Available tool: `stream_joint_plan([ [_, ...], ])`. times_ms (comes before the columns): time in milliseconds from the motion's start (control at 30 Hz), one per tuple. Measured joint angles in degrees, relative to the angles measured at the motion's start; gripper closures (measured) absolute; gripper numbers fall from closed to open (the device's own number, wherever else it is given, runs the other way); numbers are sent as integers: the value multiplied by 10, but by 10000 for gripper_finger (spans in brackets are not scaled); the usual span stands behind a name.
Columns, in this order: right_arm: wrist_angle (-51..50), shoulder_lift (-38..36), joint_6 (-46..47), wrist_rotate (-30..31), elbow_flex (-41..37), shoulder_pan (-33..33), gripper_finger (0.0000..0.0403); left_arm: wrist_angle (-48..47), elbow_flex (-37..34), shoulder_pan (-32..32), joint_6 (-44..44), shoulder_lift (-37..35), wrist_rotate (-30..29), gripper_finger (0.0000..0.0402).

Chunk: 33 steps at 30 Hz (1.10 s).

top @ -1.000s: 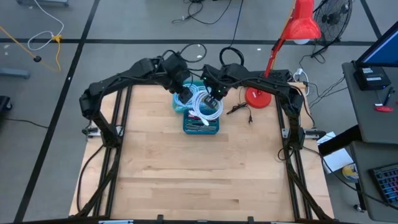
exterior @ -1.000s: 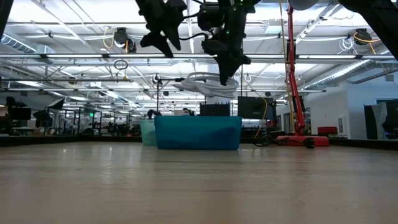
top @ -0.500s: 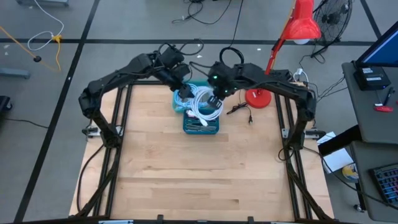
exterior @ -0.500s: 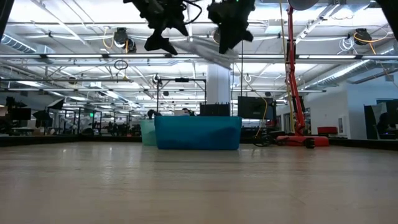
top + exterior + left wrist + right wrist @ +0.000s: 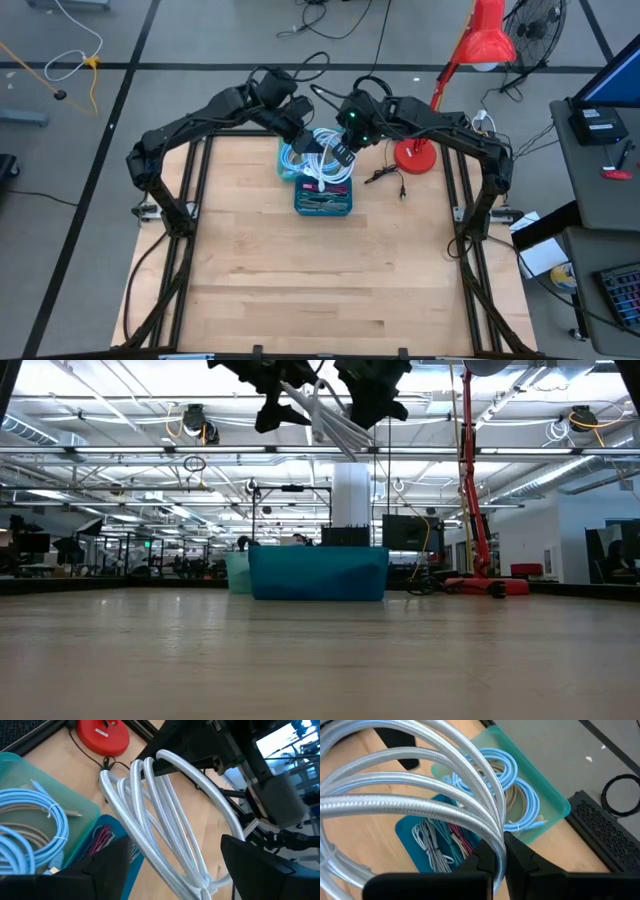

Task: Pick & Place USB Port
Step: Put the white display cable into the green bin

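White coiled cable point(image 5: 325, 165) is held above the bins point(image 5: 322, 196) by the clamped right gripper point(image 5: 341, 152), while the left gripper point(image 5: 300, 139) is spread wide and empty

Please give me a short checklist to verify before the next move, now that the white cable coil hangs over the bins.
1. Right gripper shut on the coiled white braided cable: ok.
2. Left gripper open, fingers either side of the coil, not gripping it: ok.
3. Coil lifted clear above the dark blue rectangular bin: ok.
4. Light blue cable lying in the pale green bin, not caught up with the coil: ok.
5. Coil's plug end hanging free: cannot tell.
6. Red lamp base away from both arms: ok.
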Motion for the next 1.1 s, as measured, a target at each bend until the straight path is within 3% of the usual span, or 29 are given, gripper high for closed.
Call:
stream_joint_plan([
  [500,-12,0,5,2,0,-2,395,-70,0,13,51,0,22,94],
  [800,-14,0,9,2,0,-2,395,15,0,13,1,0,132,94],
  [967,-4,0,17,2,0,-3,395,15,0,10,0,0,113,94],
  [1100,-27,0,61,0,0,-14,395,11,0,9,-2,0,43,94],
])
